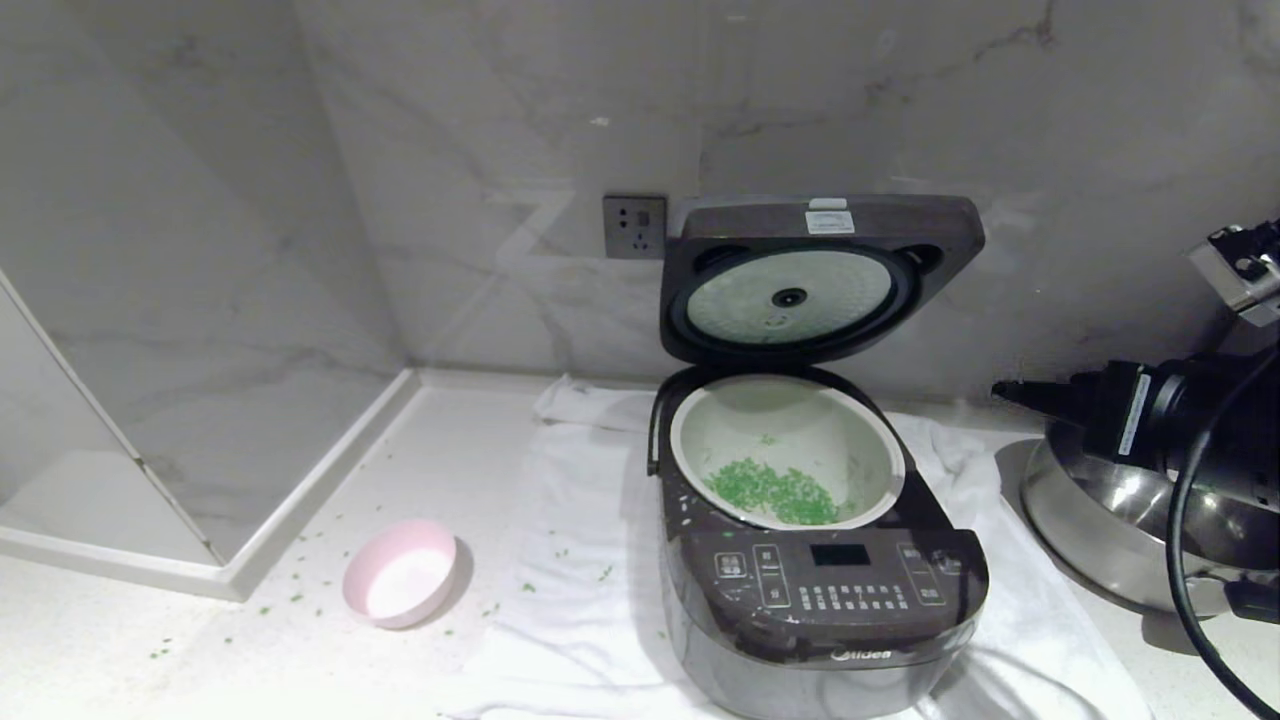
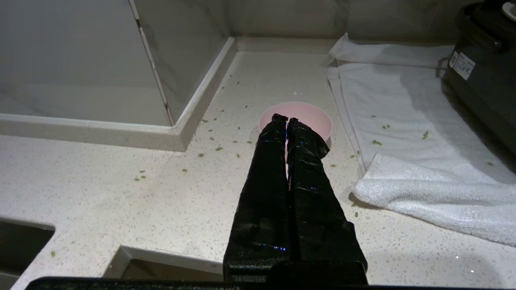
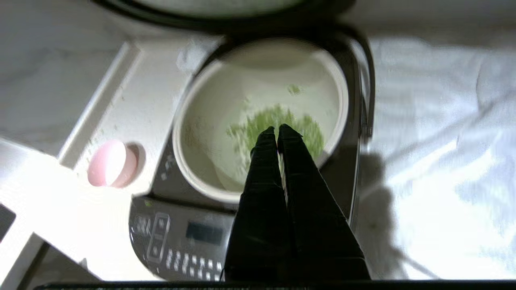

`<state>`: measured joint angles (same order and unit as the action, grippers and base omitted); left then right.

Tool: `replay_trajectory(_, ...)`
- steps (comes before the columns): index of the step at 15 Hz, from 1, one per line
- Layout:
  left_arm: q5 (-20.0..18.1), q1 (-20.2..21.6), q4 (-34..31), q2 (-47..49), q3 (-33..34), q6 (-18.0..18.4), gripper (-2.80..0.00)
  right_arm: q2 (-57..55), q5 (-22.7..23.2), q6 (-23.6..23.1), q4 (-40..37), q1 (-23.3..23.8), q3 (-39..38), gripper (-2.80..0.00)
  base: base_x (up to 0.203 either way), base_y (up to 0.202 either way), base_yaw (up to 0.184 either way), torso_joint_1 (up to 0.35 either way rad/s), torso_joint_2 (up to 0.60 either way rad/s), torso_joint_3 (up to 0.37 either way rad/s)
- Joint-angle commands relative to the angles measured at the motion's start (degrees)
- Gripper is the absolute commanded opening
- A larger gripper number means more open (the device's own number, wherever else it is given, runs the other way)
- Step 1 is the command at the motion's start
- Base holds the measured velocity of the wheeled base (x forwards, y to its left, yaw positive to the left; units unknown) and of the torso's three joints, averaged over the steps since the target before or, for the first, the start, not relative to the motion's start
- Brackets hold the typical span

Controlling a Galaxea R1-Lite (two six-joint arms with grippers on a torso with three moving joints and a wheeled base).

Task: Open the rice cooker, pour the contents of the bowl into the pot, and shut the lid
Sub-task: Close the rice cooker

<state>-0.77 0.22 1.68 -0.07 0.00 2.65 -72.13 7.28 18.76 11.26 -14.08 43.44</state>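
Black all over, the right arm (image 1: 1150, 410), chunky and round, made of short fat tube parts joined end to end. A thin white label strip with tiny print down one part. A pointy black tip at the front end. A thick black cable (image 1: 1190, 560) looping down in a big curve beside it. Up above, a small silver-grey metal block (image 1: 1245, 270) with dark round holes (maybe screws, too small to tell).

Left gripper (image 2: 287, 119): two long black fingers, wrapped in shiny crinkly black tape, wide at the base, thin at the tips.

Right gripper (image 3: 277, 129): same long black tapering fingers, blurry.
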Motion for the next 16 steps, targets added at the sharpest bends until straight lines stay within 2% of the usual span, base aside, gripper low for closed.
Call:
replay_trajectory(1,-0.11,-0.13,-0.19,-0.01,0.44,-0.10,-2.80,0.48,-0.12,-0.12,2.30,0.02,1.91,-2.80,0.000,0.000,0.000,0.000,0.00,0.000)
replay_trajectory(5,-0.11,-0.21,-0.19,-0.01,0.44,-0.18,-2.80,-1.89,-0.31,-0.99,-1.88,0.04,17.25,-2.80,0.000,0.000,0.000,0.000,0.00,0.000)
replay_trajectory(8,-0.11,-0.21,-0.19,-0.01,0.44,-0.18,-2.80,-10.96,-0.30,-1.39,-3.85,1.15,28.19,-2.80,0.000,0.000,0.000,0.000,0.00,0.000)
replay_trajectory(14,-0.11,-0.22,-0.28,-0.01,0.44,-0.18,-2.80,-29.72,0.97,-2.68,-4.48,8.71,47.11,-2.80,0.000,0.000,0.000,0.000,0.00,0.000)
replay_trajectory(16,-0.11,-0.22,-0.28,-0.01,0.44,-0.18,-2.80,-32.97,2.33,-2.75,-7.51,9.51,51.64,-2.80,0.000,0.000,0.000,0.000,0.00,0.000)
